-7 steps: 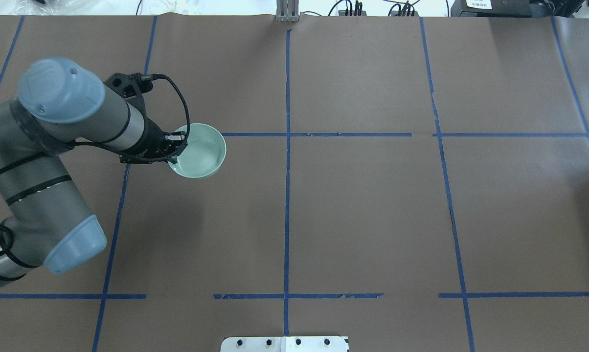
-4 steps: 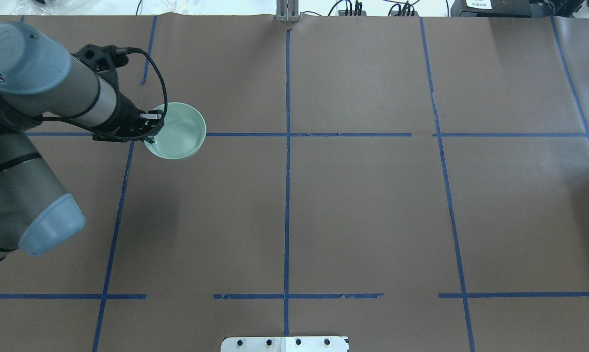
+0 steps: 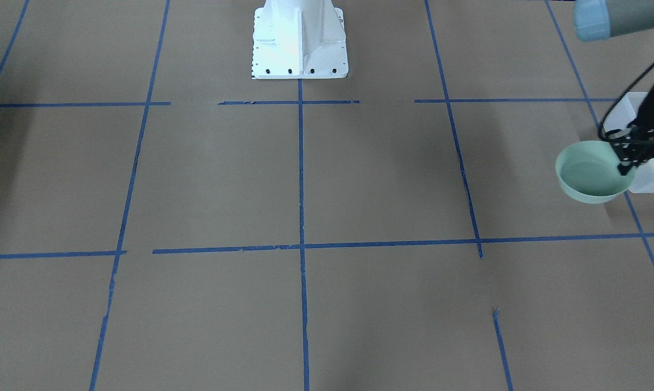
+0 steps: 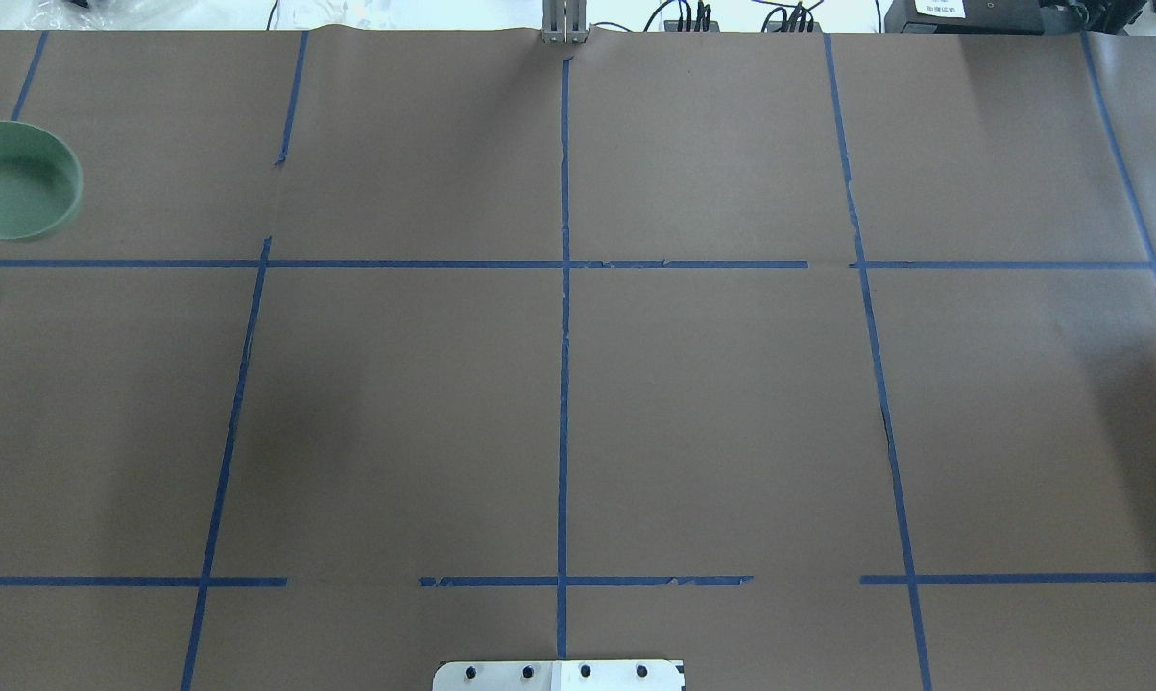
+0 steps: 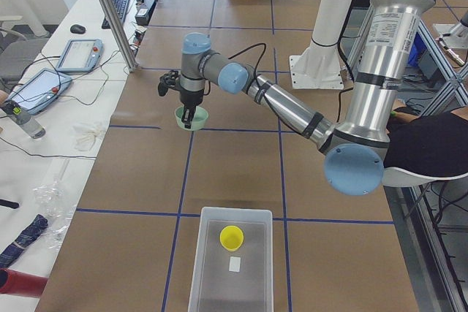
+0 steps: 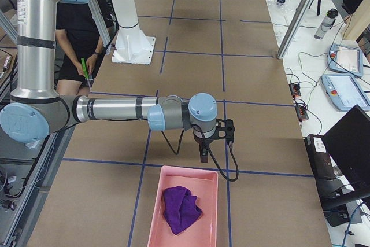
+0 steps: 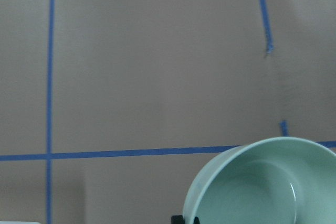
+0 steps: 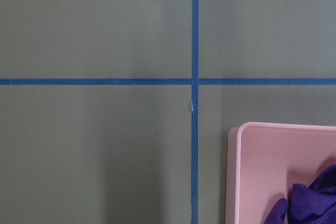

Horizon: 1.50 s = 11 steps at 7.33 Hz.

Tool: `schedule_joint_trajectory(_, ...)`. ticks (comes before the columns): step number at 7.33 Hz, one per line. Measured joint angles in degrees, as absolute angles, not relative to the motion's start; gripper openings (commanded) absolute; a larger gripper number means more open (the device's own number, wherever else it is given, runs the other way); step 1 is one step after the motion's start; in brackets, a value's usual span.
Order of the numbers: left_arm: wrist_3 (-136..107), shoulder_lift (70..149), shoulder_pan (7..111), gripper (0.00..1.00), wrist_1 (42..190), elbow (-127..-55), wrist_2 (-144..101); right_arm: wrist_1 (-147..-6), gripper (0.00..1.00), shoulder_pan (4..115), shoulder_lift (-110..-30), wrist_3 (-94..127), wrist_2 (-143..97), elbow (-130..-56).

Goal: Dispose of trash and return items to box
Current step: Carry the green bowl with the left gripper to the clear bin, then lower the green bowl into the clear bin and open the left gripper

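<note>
My left gripper (image 3: 626,165) is shut on the rim of a small pale green bowl (image 3: 589,174) and holds it above the table, just beside the frosted white box (image 3: 651,179). The bowl also shows at the overhead view's left edge (image 4: 19,182), in the left wrist view (image 7: 262,182) and in the exterior left view (image 5: 191,116). The box (image 5: 234,211) holds the yellow cup (image 5: 232,237) and a small white card (image 5: 234,264). My right gripper (image 6: 203,155) hangs near a pink tray; I cannot tell whether it is open or shut.
A pink tray (image 6: 151,201) with a purple cloth (image 6: 180,207) lies at the table's right end; its corner shows in the right wrist view (image 8: 233,171). The robot's white base (image 3: 299,38) stands at the table's near edge. Blue tape lines cross the brown table.
My left arm has swung left and away with the green bowl in its grip. The arm has left the overhead view; only the bowl shows at its left edge.
</note>
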State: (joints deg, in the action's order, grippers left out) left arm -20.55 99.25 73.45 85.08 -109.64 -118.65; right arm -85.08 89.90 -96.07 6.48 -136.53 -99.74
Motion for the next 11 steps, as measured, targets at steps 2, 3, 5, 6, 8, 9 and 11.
schedule_joint_trajectory(2,-3.6,97.0,82.6,0.0,85.2,-103.3,-118.8,-85.1,1.0,89.7,-96.1,6.4,-136.5,-99.7)
schedule_joint_trajectory(3,3.2,95.9,85.7,0.0,85.4,-100.4,-118.7,-85.0,1.0,89.5,-96.0,6.4,-136.6,-99.8)
schedule_joint_trajectory(5,13.4,92.8,88.9,0.0,88.2,-94.5,-117.7,-85.0,1.0,89.2,-95.8,6.4,-136.5,-99.8)
schedule_joint_trajectory(6,16.7,91.1,90.0,0.0,93.0,-90.8,-116.4,-85.0,1.0,89.0,-95.7,6.5,-136.5,-99.8)
schedule_joint_trajectory(8,20.4,89.4,91.6,0.0,104.6,-81.9,-114.6,-85.0,1.0,88.8,-95.6,6.6,-136.6,-99.8)
schedule_joint_trajectory(9,21.1,89.0,91.9,0.0,108.0,-79.1,-113.8,-85.0,1.0,88.7,-95.6,6.6,-136.6,-99.8)
schedule_joint_trajectory(11,21.9,86.6,92.1,0.0,111.5,-77.4,-113.1,-85.0,1.0,88.6,-95.4,6.7,-136.5,-99.7)
